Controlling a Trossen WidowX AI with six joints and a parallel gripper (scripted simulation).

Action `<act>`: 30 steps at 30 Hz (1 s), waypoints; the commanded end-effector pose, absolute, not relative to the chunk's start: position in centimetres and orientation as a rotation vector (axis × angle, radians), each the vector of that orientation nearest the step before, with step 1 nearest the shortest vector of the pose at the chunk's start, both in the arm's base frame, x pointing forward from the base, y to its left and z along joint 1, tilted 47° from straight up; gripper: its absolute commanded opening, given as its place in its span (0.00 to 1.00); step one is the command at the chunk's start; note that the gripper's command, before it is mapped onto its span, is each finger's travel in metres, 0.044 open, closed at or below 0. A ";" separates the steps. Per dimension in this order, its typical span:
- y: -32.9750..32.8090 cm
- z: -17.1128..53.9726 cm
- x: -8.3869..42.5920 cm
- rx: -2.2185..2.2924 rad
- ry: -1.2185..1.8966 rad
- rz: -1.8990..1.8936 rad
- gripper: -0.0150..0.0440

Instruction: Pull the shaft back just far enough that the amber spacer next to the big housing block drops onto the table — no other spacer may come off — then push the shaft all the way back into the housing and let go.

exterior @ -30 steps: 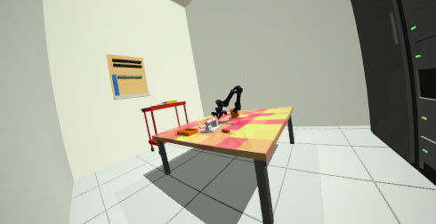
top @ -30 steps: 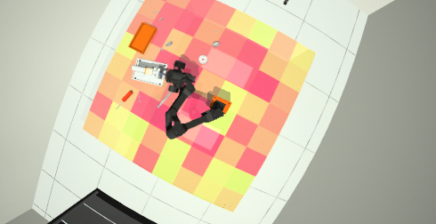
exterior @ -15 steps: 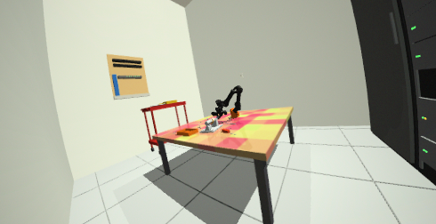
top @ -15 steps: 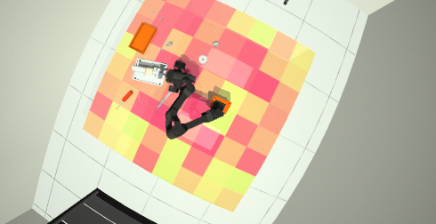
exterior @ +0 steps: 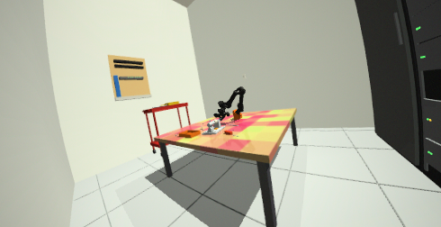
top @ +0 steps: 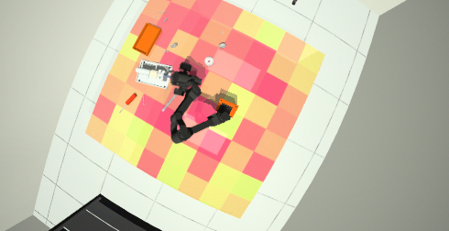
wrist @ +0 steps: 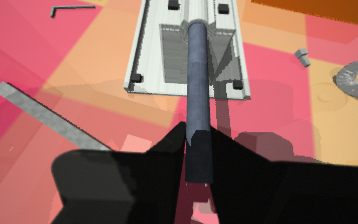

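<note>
The white housing [top: 146, 71] [exterior: 214, 123] [wrist: 175, 55] stands on a white base plate [top: 160, 86] [wrist: 152, 88] with dark corner bolts. The blue-grey shaft [wrist: 197, 95] sticks out of the near block toward me, in line with its hole. My gripper [top: 172, 75] [wrist: 192, 127] is shut on the shaft near its free end, outside the housing. The near block hides the inner shaft in the wrist view. A small cream-tan patch shows inside the housing from above, but I cannot tell the amber spacer or the other spacers apart.
An orange tray [top: 147, 38] [exterior: 190, 133] lies beyond the housing. A grey bar [top: 169, 103] [wrist: 50, 115], a hex key [wrist: 72, 7] and a red handle [top: 131, 99] lie on one side. A bolt [wrist: 303, 57] and grey ring [wrist: 350, 87] lie on the other.
</note>
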State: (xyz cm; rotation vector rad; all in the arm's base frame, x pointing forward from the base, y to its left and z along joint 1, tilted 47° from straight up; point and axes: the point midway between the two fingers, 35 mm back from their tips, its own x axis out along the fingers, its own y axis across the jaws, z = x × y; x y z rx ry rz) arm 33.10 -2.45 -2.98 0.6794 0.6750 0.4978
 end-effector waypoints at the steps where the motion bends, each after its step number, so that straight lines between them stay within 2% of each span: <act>1: -2.5 -3.0 33.1 0.679 0.675 0.498 0.25; 30: -2.4 -2.9 33.8 0.679 0.674 0.504 0.25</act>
